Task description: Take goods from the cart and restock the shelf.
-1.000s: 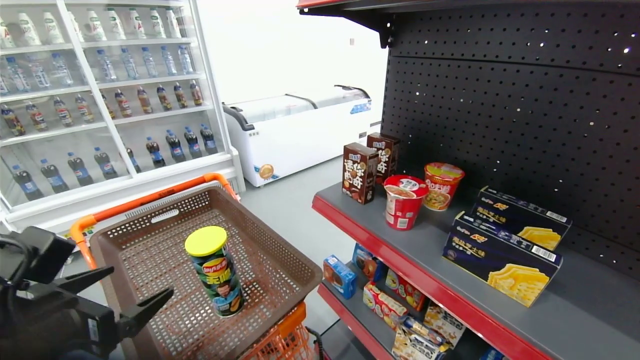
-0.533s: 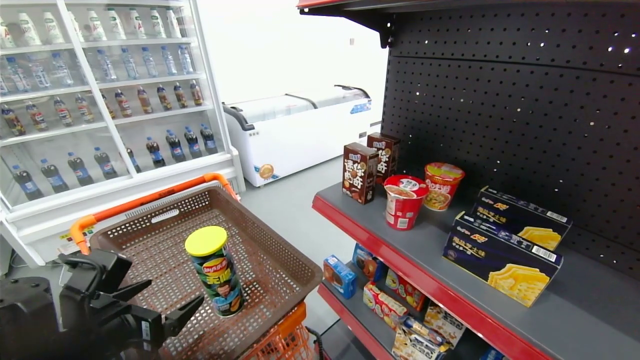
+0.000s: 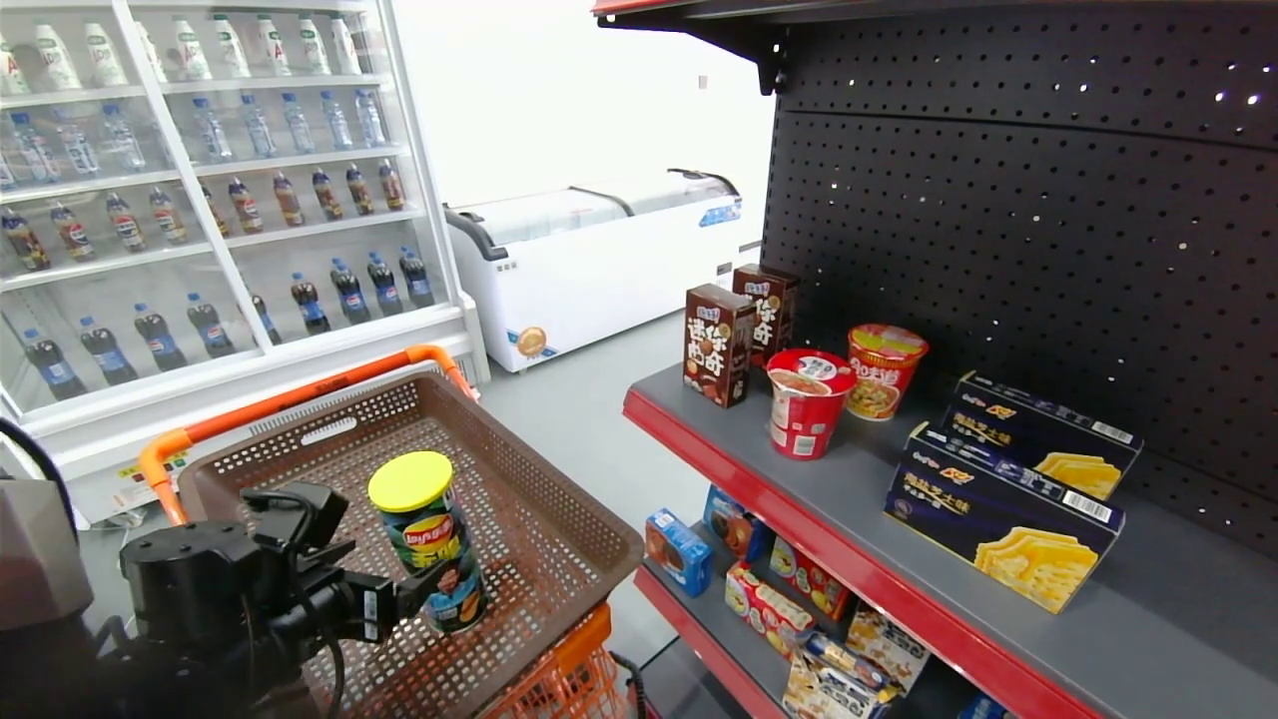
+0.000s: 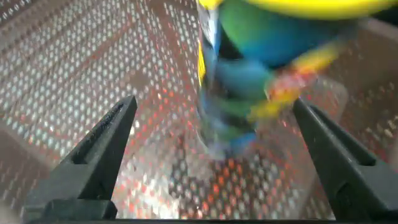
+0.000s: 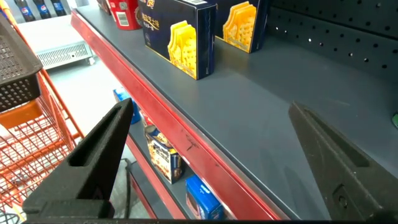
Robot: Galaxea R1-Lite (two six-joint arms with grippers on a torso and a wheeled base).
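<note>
I have the left gripper (image 4: 214, 104) low inside the brown basket (image 3: 574, 519) of the cart, its arm coming in from the near left corner and lying roughly level, so the fingers approach the chip can (image 3: 427, 539) from the side rather than from above. That makes sense to me: the can stands upright on the basket floor with its yellow lid up, and a side grasp around the body should keep it upright for the shelf. The gripper is spread wide, one finger on each side of the can's lower half; I cannot tell whether either finger touches it, and nothing is pinched yet. The right gripper (image 5: 211, 107) hangs spread and empty above a bare stretch of the grey shelf (image 5: 261, 130), just beside the blue cracker boxes (image 3: 998, 519). I judge that bare stretch to be the likely spot for the can. My next call is to close on the can squarely, since an off-centre squeeze could tip it.
</note>
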